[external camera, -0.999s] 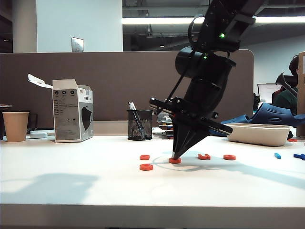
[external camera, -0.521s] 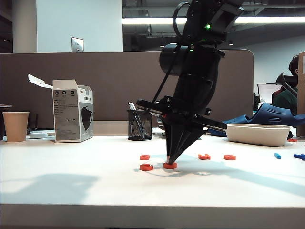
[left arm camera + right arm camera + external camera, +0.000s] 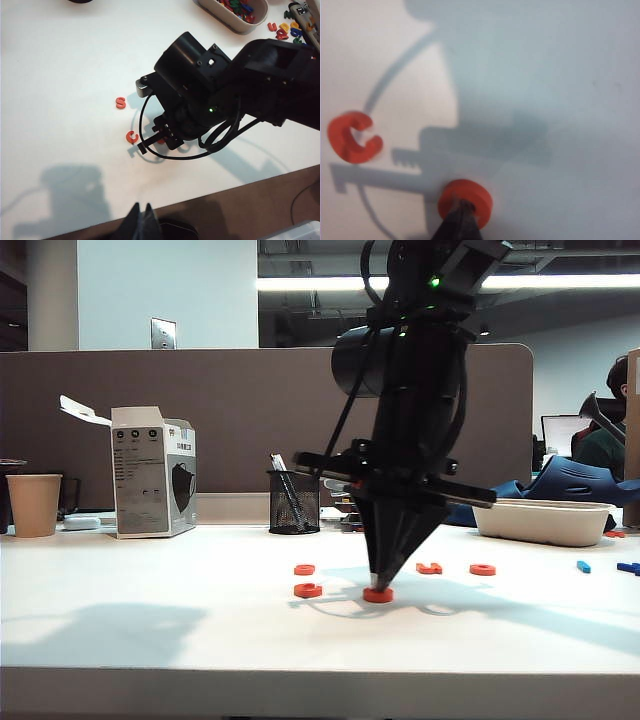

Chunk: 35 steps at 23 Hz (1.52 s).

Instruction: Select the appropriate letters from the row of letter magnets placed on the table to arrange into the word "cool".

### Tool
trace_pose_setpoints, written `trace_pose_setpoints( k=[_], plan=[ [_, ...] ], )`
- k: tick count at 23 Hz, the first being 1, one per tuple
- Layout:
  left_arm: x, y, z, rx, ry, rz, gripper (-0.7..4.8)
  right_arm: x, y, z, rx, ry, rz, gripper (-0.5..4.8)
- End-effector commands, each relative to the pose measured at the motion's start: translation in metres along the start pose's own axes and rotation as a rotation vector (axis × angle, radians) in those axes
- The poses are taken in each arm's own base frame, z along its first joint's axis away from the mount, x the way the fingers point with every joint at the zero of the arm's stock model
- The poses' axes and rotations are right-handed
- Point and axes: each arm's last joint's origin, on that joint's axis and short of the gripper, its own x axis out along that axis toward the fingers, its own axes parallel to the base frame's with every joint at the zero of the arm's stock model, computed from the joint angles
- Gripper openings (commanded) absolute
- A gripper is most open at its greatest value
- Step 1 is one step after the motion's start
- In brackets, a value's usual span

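On the white table [image 3: 150,620] my right gripper [image 3: 377,583] points straight down, shut, its tips poked into the hole of an orange-red ring [image 3: 378,594]. The right wrist view shows the closed tips [image 3: 462,202] inside that ring [image 3: 466,200], with an orange-red C [image 3: 354,137] beside it. In the exterior view that C [image 3: 308,590] lies just left of the ring. Behind them sit further orange letter magnets [image 3: 304,569], [image 3: 429,568] and another ring [image 3: 483,569]. A light-blue bar [image 3: 582,566] lies far right. My left gripper [image 3: 142,206] is shut and empty, off by the table's edge.
A mesh pen cup [image 3: 293,502], a white box [image 3: 153,472] and a paper cup [image 3: 33,504] stand along the back. A white tray [image 3: 543,521] sits back right, filled with spare letters in the left wrist view [image 3: 235,15]. Darker blue pieces [image 3: 628,567] lie at the right edge.
My right gripper has slid toward the table's front and then a little right, dragging the orange ring with it to a spot right of the C. The left gripper has stayed still.
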Motion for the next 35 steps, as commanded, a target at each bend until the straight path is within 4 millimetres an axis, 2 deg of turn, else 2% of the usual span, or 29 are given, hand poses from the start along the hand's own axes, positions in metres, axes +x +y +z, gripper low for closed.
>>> trace_pose_setpoints(
  k=[1,8,11,15,18,23,30,35],
  plan=[
    [-0.002,0.001,0.001,-0.002,-0.009,-0.004,-0.03,-0.008,0.001,0.001,-0.003,-0.039,0.002,-0.02],
    [-0.002,0.001,0.001,-0.002,-0.009,-0.004,-0.03,-0.009,0.003,0.004,-0.014,-0.07,0.041,-0.02],
    [-0.002,0.001,0.001,-0.002,-0.007,-0.004,-0.03,-0.021,-0.004,0.008,0.003,-0.124,0.014,-0.02],
    [-0.002,0.001,0.0,0.001,-0.004,0.0,-0.03,-0.036,-0.029,0.014,0.067,-0.18,-0.007,-0.02],
    [-0.002,0.001,0.0,0.001,-0.003,-0.001,-0.03,-0.043,-0.071,0.02,0.17,-0.188,-0.029,-0.02],
    [-0.002,0.001,0.0,0.0,-0.004,-0.001,-0.03,-0.048,-0.1,0.025,0.212,-0.222,-0.017,-0.02],
    [-0.002,0.001,0.0,0.0,-0.005,0.0,-0.03,-0.051,-0.114,0.028,0.219,-0.248,-0.023,-0.02],
    [-0.002,0.001,0.001,0.0,-0.005,0.001,-0.03,-0.036,-0.116,0.031,0.221,-0.213,-0.004,-0.02]
  ],
)
